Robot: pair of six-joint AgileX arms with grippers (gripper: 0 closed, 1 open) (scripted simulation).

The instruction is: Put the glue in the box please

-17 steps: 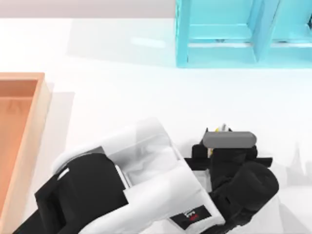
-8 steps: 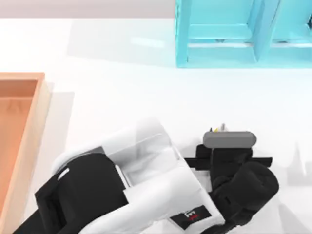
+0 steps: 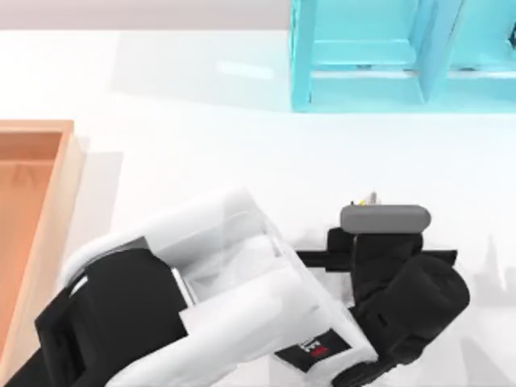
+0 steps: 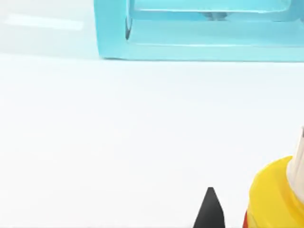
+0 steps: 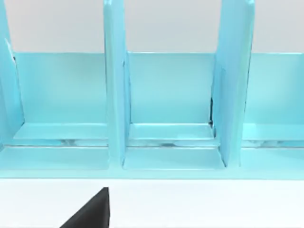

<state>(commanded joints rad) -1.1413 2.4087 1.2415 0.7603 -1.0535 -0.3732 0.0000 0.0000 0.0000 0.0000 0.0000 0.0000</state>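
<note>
- In the top view, the left arm reached across the lower half of the frame, and its end effector (image 3: 364, 211) sat at lower right of centre, under the grey camera bar on the wrist.
- The glue (image 3: 364, 200) peeked out just above that grey bar in the top view, a sliver of yellow body and white nozzle; the rest was hidden by the wrist.
- In the left wrist view, the glue (image 4: 278, 192) stood at the lower right corner, with its yellow shoulder, the base of its white nozzle and a strip of red label visible.
- One dark fingertip (image 4: 209, 209) rose at the bottom edge just beside the bottle; the other finger was out of frame, so I cannot tell how wide the left end effector was spread, or whether it had hold of the glue, though it looked close to it.
- The box (image 3: 68, 185) lay at the left edge of the top view, well apart from the glue, across bare white worktop (image 3: 201, 153).
- A light blue shelf unit (image 3: 387, 56) stood at the upper right.
- In the right wrist view, a dark fingertip (image 5: 92, 211) showed at the bottom edge, facing the shelf unit (image 5: 166, 109); that end effector's opening could not be judged.
</note>
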